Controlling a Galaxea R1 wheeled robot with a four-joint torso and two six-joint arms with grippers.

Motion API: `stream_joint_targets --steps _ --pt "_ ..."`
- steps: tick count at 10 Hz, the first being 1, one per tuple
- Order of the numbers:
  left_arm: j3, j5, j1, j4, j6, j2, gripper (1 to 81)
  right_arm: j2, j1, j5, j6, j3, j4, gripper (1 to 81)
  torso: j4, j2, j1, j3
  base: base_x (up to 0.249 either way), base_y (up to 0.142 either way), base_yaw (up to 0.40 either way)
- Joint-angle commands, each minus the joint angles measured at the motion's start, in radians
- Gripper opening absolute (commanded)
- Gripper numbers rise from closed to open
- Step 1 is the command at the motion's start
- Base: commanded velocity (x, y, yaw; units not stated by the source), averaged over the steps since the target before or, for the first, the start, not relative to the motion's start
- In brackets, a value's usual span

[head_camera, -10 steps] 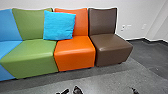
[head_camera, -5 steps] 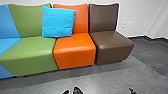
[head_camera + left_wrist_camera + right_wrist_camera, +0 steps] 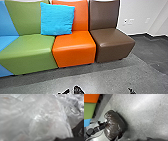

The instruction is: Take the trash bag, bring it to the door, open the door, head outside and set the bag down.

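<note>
Black tips of my left gripper (image 3: 78,90) and of my right gripper (image 3: 132,91) poke up at the head view's bottom edge. In the right wrist view, the dark, shiny, full trash bag (image 3: 115,124) hangs from the end of my left arm, whose gripper (image 3: 105,123) is shut on the bag's gathered part. Crinkled, translucent plastic of the trash bag (image 3: 43,119) lies right against the left wrist camera. My right gripper is apart from the bag.
A row of joined seats stands ahead: blue (image 3: 6,45), green (image 3: 30,51), orange (image 3: 73,48) and brown (image 3: 113,43). A bright blue cushion (image 3: 57,18) leans on their backs. Grey floor (image 3: 110,77) runs in front, with a white wall (image 3: 142,12) behind.
The head camera's view has shifted slightly downward, with more floor in front of the seats. My left gripper's black tips stay near the bottom edge, changing only a little in outline.
</note>
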Motion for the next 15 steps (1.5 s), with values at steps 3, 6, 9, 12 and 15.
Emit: stream_joint_targets --steps 3,6,9,12,15 --pt "-0.004 0.087 -0.049 0.000 0.004 -0.005 81.1 0.017 0.072 -0.048 0.000 -0.010 0.015 81.1 -0.008 0.000 0.003 -0.047 0.000 0.000 0.000" --pt "-0.009 0.087 -0.046 -0.001 0.004 -0.003 81.1 0.026 0.062 -0.046 0.000 -0.012 0.015 81.1 -0.009 0.000 0.004 -0.067 0.000 0.000 0.000" --pt "-0.009 0.087 -0.046 0.002 0.004 0.002 81.1 0.026 0.056 -0.046 0.000 -0.016 0.013 81.1 -0.009 0.000 0.004 -0.067 0.000 0.000 0.000" --pt "-0.012 0.086 -0.040 0.002 0.006 -0.001 81.1 0.022 0.061 -0.046 0.000 -0.016 0.013 81.1 -0.009 0.000 0.004 -0.067 0.000 0.000 0.000" --pt "-0.012 0.087 -0.037 0.000 0.007 0.000 1.0 0.019 0.059 -0.046 -0.002 -0.015 0.013 81.1 -0.009 0.000 0.004 -0.067 0.000 0.000 0.000"
